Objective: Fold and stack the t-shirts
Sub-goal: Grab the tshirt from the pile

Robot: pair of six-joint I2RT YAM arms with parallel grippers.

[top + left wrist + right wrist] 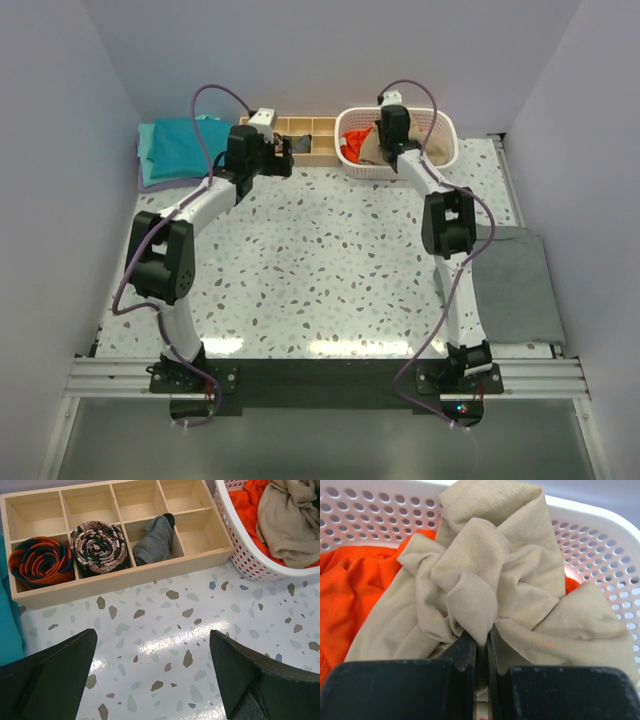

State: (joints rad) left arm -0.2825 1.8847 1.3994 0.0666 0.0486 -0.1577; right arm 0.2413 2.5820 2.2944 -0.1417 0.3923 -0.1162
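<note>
The bench (330,260) has a smooth, glossy top with a terrazzo speckle that catches the glare. At its far edge, a compartment tray (125,577) of pale bare wood, matt with visible grain, holds rolled neckties (97,545) of patterned cloth. Beside it is a basket (600,545) of white perforated plastic, slightly shiny. Inside, a tan t-shirt (485,565) — soft, matt, fine knit, crumpled — lies over an orange-red t-shirt (355,590) of similar cloth. A teal t-shirt (180,145) at the far left corner and a grey cloth (515,285) at the right edge look matt too. The jaws of the left gripper (152,635) and right gripper (481,642) are matt black, faintly grainy plastic.
</note>
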